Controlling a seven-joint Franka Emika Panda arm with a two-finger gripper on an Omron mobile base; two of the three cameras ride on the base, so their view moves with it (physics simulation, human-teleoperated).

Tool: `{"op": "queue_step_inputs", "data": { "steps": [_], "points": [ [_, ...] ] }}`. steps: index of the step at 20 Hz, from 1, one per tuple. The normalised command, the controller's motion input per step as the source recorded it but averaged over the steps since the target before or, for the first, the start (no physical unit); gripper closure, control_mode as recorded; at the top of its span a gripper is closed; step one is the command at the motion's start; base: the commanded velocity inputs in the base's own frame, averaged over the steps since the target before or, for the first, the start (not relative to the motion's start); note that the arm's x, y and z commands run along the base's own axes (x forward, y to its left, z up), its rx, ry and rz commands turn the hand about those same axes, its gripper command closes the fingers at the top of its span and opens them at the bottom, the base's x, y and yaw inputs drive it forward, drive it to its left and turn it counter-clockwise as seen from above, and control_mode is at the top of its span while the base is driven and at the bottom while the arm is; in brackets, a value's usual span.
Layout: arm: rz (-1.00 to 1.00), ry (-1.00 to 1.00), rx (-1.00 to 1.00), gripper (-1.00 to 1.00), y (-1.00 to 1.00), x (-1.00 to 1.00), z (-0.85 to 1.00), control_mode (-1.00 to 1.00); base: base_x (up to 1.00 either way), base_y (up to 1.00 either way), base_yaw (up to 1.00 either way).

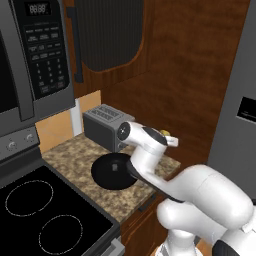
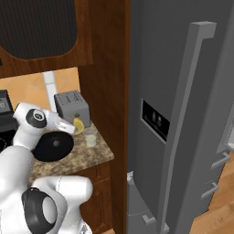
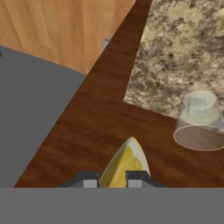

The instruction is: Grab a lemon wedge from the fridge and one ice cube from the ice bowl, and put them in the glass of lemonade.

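The gripper (image 3: 112, 178) is closing tight on the lemon wedge (image 3: 124, 164), the two dark fingers pinching the yellow piece from both sides with its pointed tip sticking out beyond them. In the hand view the wedge is hanging over the dark wood next to the counter's (image 1: 75, 160) outer edge, with the glass (image 3: 197, 120) standing near that edge, off to one side of the wedge and apart from it.

In the right base view the wedge (image 2: 78, 124) is sitting just above and left of the glass (image 2: 90, 136), which is standing near the counter's right edge beside the wooden panel (image 2: 107, 82). The black dish (image 1: 114, 171) is lying in the middle of the speckled stone counter, partly behind the arm. The toaster (image 1: 105, 125) is standing at the back edge against the wall.

The stove top (image 1: 45, 215) is adjoining the counter's left edge, and a microwave (image 1: 35, 55) is hanging above it; its display is showing 88:88. The fridge (image 2: 183, 114) is standing open past the panel, its dispenser panel (image 2: 155, 119) dark.
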Motion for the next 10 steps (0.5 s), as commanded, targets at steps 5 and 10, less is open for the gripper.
{"op": "queue_step_inputs", "data": {
  "steps": [5,10],
  "points": [
    [0.0,0.0,-0.05,1.0,0.0,0.3,-0.19,-1.0,0.0,0.0,0.0],
    [0.0,0.0,-0.06,1.0,0.0,0.3,-0.23,-1.0,0.0,0.0,0.0]
  ]
}}
